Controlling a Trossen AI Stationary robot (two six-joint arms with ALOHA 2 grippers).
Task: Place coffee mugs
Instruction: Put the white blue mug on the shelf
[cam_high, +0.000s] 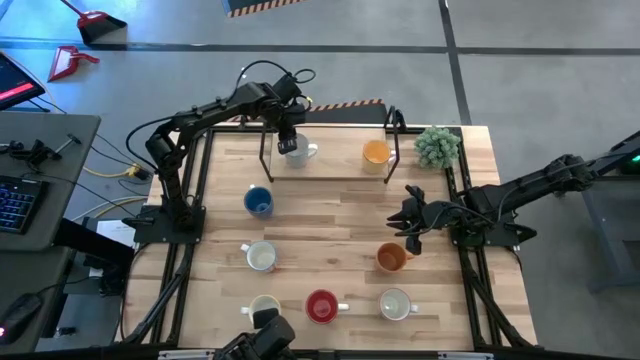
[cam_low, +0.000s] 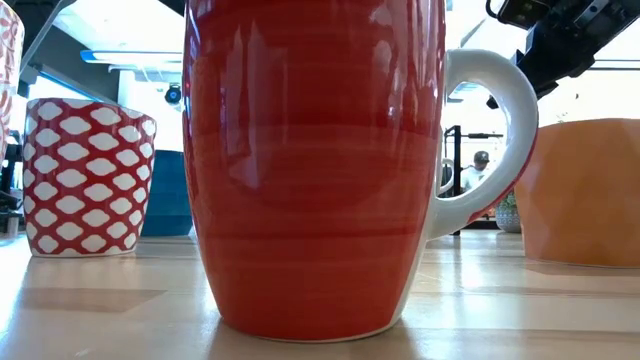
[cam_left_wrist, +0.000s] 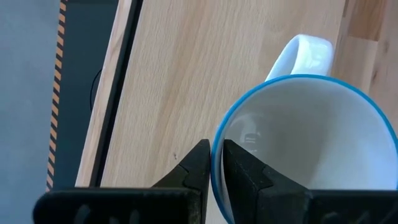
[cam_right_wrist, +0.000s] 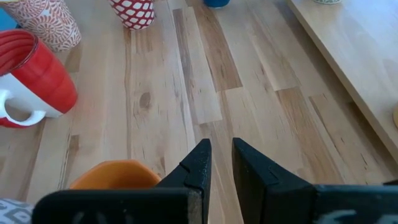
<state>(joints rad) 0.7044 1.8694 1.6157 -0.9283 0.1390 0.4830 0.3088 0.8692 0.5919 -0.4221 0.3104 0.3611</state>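
Your left pincer (cam_high: 291, 143) is over the raised shelf (cam_high: 330, 165) at the far side of the bench (cam_high: 330, 215), its fingers (cam_left_wrist: 202, 165) pinching the blue-edged rim of a white mug (cam_left_wrist: 305, 143); one finger sits outside the wall and one inside, and the mug's handle points away from the wrist. On that same shelf, well apart toward the potted plant (cam_high: 437, 146), stands the yellow-orange mug (cam_high: 376, 153). Your right pincer (cam_high: 411, 238) hangs just beside the darker orange mug (cam_high: 391, 257), its fingers close together with only a narrow gap and nothing between them. The blue mug (cam_high: 259, 201) sits on the bench below the shelf. A cream mug (cam_high: 261, 256) stands nearer the front, and the front row holds another cream mug (cam_high: 265, 307), the red mug (cam_high: 321, 306) and a white one (cam_high: 395, 303).
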